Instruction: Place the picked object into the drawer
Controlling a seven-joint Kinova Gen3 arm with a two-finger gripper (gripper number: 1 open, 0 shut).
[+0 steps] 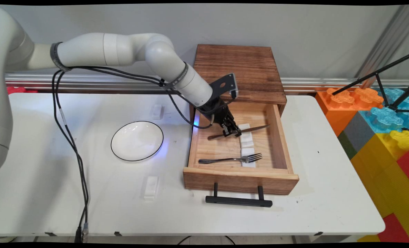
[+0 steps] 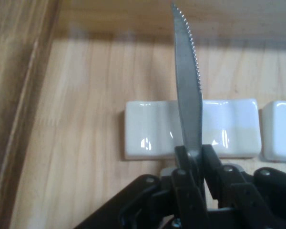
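Lettering is scarce here: a dark band round the arm's forearm link carries pale writing too small to read.

The arm reaches in from the upper left, runs level above the worktop [image 1: 87, 213], bends at an elbow and slopes down to the right into an open wooden drawer [image 1: 238, 179]. The pincer [image 1: 232, 132] points downward in the drawer's rear half, with black cables looping beneath the wrist.

In the hand view the pincer [image 2: 193, 160] is closed narrow on a knife [image 2: 188, 86], its fingers [image 2: 181, 157] pressed to either side of the blade near the handle end. The serrated blade runs away from the camera, crossing over a white ceramic rest [image 2: 148, 136], with a second white rest [image 2: 279, 131] just beside the first. In the main view the knife [image 1: 254, 129] lies aslant across the drawer, its tip towards the right wall.

A fork [image 1: 232, 159] lies nearer the drawer's front, tines on another white rest. The drawer's black handle [image 1: 238, 200] juts over the worktop. The drawer stands pulled out from a dark wooden box [image 1: 238, 69].

Left of the drawer sits a white plate [image 1: 137, 140] with a dark rim, with one small white block [image 1: 157, 111] beyond it and another [image 1: 151, 187] in front. Coloured giant bricks [image 1: 383, 137] stand off the right end.
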